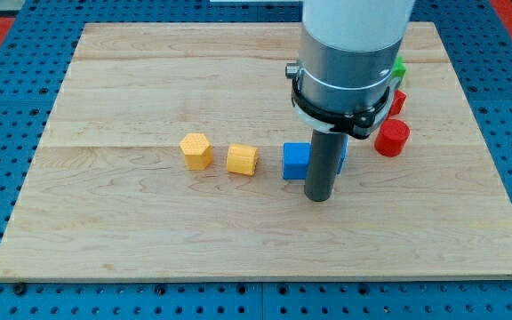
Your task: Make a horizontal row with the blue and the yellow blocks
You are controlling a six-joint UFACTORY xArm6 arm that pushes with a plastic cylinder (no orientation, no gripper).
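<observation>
The straight dark rod comes down from the grey arm housing in the upper centre-right of the frame, and my tip (pixel 318 197) rests on the pale wooden board (pixel 105 240) just right of centre. The tool has no jaws to open or close and holds nothing; it can only push.

The blue cube-shaped block (pixel 296 161) lies immediately to the upper left of the tip, seemingly touching the rod or nearly so. A sliver of blue (pixel 343 156) shows on the rod's far right side; whether that is a second blue block cannot be told.

Left of the blue cube sit the yellow cylinder (pixel 242 160) and, further left, the yellow hexagonal block (pixel 196 151), already roughly level across the frame's middle. The red cylinder (pixel 392 138) stands to the right, apart.

The hidden blue piece probably needs nudging leftward or level.
</observation>
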